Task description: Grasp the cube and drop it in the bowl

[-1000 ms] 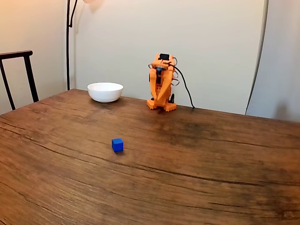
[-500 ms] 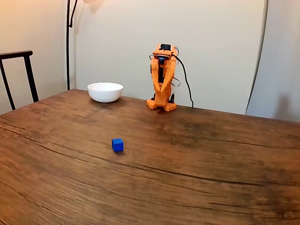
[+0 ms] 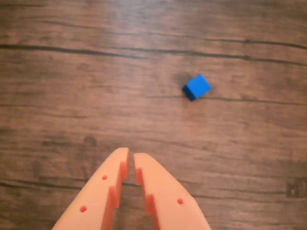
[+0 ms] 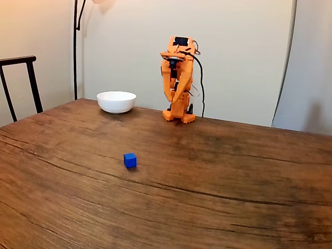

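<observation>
The small blue cube [image 4: 130,160] lies on the wooden table [image 4: 218,181], in front of the arm and well apart from it. The wrist view looks down on the cube [image 3: 196,86], up and to the right of my orange gripper [image 3: 130,154]. The fingers are shut with only a thin slit between them and hold nothing. The white bowl [image 4: 116,105] sits at the back left of the table, left of the arm's base. In the fixed view my gripper [image 4: 174,97] hangs close to the orange arm, tips down, high above the tabletop.
A dark chair [image 4: 21,83] stands at the table's left edge, and a lamp pole [image 4: 75,46] rises behind the bowl. A black cable [image 4: 201,88] hangs from the arm down to the table by the wall. Bare wood lies between the arm and the cube.
The arm has unfolded upward at the back of the table, and its top now sits higher and leans slightly left. The cube and the bowl have not moved.
</observation>
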Action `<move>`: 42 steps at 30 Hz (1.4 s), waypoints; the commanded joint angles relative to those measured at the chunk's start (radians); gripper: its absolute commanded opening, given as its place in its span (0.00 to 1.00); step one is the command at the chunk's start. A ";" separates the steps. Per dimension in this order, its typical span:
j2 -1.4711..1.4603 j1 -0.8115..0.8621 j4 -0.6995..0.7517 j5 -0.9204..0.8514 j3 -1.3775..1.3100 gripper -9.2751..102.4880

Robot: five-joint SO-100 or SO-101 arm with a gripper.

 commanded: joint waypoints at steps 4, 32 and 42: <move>-0.164 0.025 -0.017 -0.008 -0.232 0.08; -0.954 0.163 -0.072 -0.253 -0.997 0.08; -1.046 0.173 0.308 -0.425 -1.278 0.08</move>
